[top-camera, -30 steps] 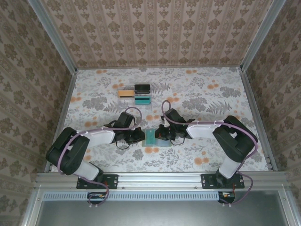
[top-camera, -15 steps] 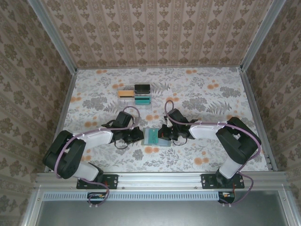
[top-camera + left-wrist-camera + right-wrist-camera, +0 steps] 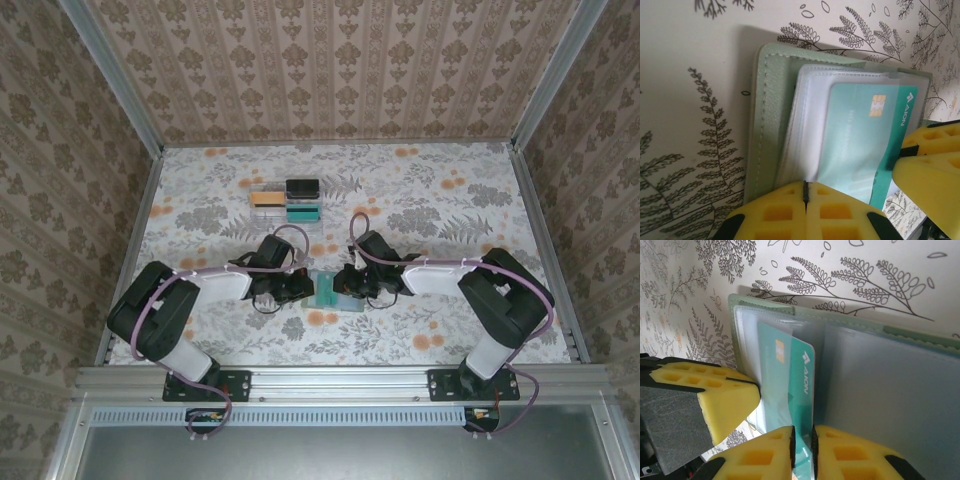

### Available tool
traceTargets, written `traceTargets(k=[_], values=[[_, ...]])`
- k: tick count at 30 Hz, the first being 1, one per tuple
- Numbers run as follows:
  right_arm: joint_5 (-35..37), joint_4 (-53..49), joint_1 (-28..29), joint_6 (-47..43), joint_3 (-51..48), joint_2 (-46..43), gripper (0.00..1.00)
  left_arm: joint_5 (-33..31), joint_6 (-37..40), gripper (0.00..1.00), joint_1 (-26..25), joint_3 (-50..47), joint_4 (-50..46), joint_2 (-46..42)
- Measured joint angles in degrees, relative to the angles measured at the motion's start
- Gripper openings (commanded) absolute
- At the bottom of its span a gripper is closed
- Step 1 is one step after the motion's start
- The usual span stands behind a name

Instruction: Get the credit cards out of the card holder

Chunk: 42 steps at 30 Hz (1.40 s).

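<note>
Right tool [image 3: 802, 437] slightly open around lower edge of teal credit card [image 3: 860, 145], jaws a narrow slit with card between; left tool [image 3: 805, 189] clenched tight at near edge of card holder [image 3: 771, 125], cannot tell whether a thin leaf is caught in the seam; card holder lying open on table [image 3: 690, 60] between both tools, credit card partly inside a clear sleeve [image 3: 812, 100].

Risks, as judged: pinch may take sleeve film along with credit card, so a pull could drag whole card holder across table instead of freeing card; left hold looks marginal, on soft edge only, likely to slip and let card holder lift or fold shut; slick plastic could slide out of a light pinch; tools just beside each other, yellow fingers could bump on a sideways pull; sleeve could crease or tear.

Materials: card holder soft, sage-green, leather-like cover, stitched border, rounded corners; sleeves thin, glossy, cloudy-clear, stacked like pages, floppy; credit card rigid, flat, smooth, gold chip [image 3: 878, 105], white lettering; tool fingers yellow, blocky, square recesses; table covering matte, pale, printed with fern leaves.
</note>
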Motion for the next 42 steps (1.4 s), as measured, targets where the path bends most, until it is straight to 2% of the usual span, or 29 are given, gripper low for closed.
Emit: traceTargets(k=[3, 7, 12, 30, 32, 33, 34, 36, 42], values=[[-0.1, 0.8, 0.0, 0.2, 0.0, 0.6, 0.22, 0.2, 0.0, 0.00, 0.0, 0.0, 0.2, 0.0], [-0.2, 1.8, 0.0, 0.5, 0.0, 1.7, 0.07, 0.2, 0.0, 0.00, 0.0, 0.0, 0.2, 0.0], [-0.7, 2.6, -0.3, 0.2, -0.4, 1.4, 0.00, 0.0, 0.0, 0.00, 0.2, 0.0, 0.1, 0.0], [-2.0, 1.3, -6.5, -2.7, -10.2, -11.5, 0.00, 0.4, 0.3, 0.01, 2.4, -0.7, -2.0, -1.6], [-2.3, -0.3, -7.4, -3.0, -10.8, -13.9, 0.00, 0.2, 0.3, 0.18, 2.5, -0.7, -3.0, -2.3], [-2.3, -1.4, -7.7, -3.3, -10.9, -15.4, 0.00, 0.2, 0.1, 0.35, 2.7, -0.5, -3.5, -2.8], [-2.3, -2.0, -7.9, -3.6, -10.9, -16.7, 0.00, 0.2, 0.3, 0.46, 2.7, -0.4, -3.8, -3.5], [-2.4, -3.1, -8.2, -4.3, -10.7, -19.6, 0.00, 0.3, -0.1, 0.50, 2.7, 0.1, -4.0, -5.4], [-5.3, -2.9, -9.7, -5.5, -8.5, -22.9, 0.00, 3.3, -5.1, 0.50, 3.5, 1.1, 3.9, -10.7]])
